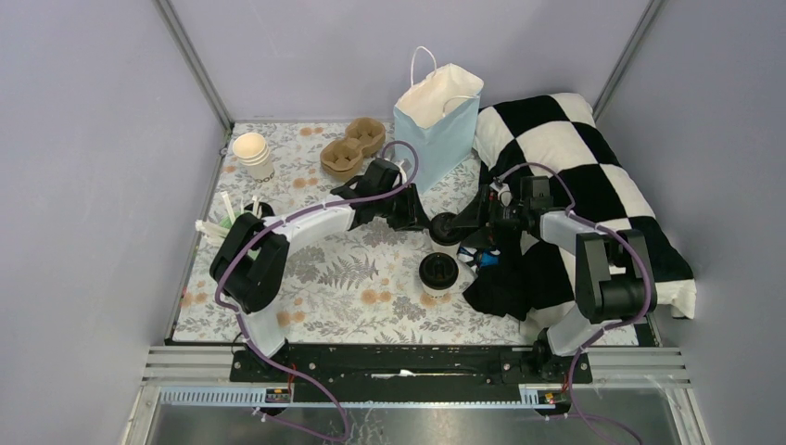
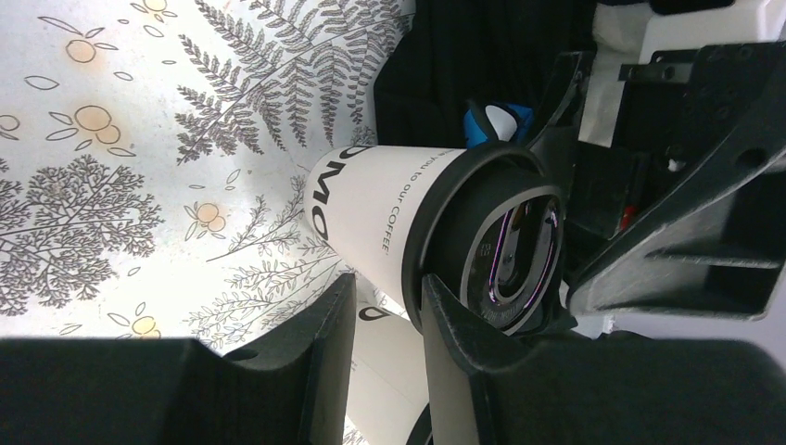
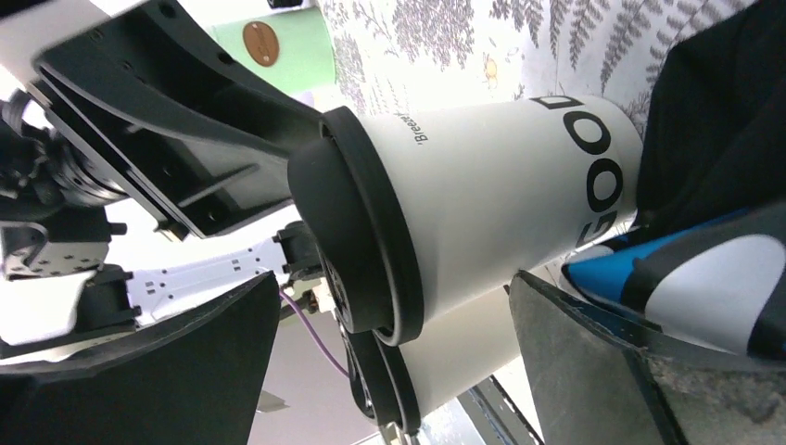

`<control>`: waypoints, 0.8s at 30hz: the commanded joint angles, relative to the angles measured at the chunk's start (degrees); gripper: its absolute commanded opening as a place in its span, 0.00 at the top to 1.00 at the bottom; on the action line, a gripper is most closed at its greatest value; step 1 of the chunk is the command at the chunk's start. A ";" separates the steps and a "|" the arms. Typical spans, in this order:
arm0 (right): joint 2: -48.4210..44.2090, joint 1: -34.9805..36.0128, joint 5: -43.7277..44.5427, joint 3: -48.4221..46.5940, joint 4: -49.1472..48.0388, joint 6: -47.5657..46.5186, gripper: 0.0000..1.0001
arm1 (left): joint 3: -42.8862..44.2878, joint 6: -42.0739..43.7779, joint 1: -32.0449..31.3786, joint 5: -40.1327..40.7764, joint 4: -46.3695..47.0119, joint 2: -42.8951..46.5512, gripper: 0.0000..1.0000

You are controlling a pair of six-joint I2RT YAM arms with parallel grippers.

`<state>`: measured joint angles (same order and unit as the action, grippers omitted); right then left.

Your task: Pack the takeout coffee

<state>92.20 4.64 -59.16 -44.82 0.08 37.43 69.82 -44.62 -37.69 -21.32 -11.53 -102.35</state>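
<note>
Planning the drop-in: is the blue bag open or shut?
Open: the blue bag stands upright, mouth spread wide, white inside showing.

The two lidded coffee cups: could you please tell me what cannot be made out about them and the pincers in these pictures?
- Top view: whether the left pincer or right pincer touches the far cup; it is too small and crowded there.
- Left wrist view: the near cup, mostly hidden behind the fingers and cut off below.
- Top view: the bottom of the bag, hidden by its walls.
</note>
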 commanded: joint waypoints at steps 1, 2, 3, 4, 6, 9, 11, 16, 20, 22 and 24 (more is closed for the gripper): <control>3.64 -0.53 0.00 -4.26 -3.47 2.44 0.00 | -2.89 4.49 -0.35 8.03 -13.99 -5.29 0.66; 4.67 -0.58 -0.18 -4.32 -5.36 3.74 0.01 | -2.89 4.46 -0.36 8.05 -13.96 -5.24 0.66; 5.74 -0.60 -0.25 -4.17 -7.83 5.30 0.02 | -2.80 4.46 -0.36 8.05 -13.96 -5.31 0.66; 6.94 -0.60 -0.26 -3.88 -9.81 6.81 0.03 | -2.76 4.45 -0.35 8.14 -13.94 -5.31 0.66; 9.93 -0.60 -0.47 -3.42 -12.80 8.51 0.07 | -2.68 4.45 -0.34 8.10 -13.88 -5.29 0.66; 14.25 -0.83 0.11 -1.17 -15.74 10.02 0.20 | -2.91 4.30 -0.36 8.18 -13.86 -5.40 0.66; 16.51 -0.84 2.49 0.98 -16.02 10.37 0.25 | -3.21 4.13 -0.43 8.14 -13.51 -5.45 0.66; 19.35 -0.81 15.81 4.58 -2.51 4.48 0.24 | -6.21 2.88 -0.80 8.12 -11.82 -5.89 0.66; 16.54 -0.78 21.80 3.62 7.50 -2.63 0.21 | -8.32 2.62 -0.98 8.65 -11.75 -6.25 0.66; 13.41 -0.74 19.43 1.00 9.64 -5.18 0.17 | -7.54 3.36 -0.96 8.23 -12.11 -5.54 0.66; 9.91 -0.75 17.55 -1.85 12.92 -7.36 0.14 | -5.17 4.31 -0.97 7.93 -13.15 -4.66 0.65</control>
<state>101.34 3.16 -60.60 -46.96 -7.33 39.79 67.53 -45.47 -37.10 -19.25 -8.49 -101.54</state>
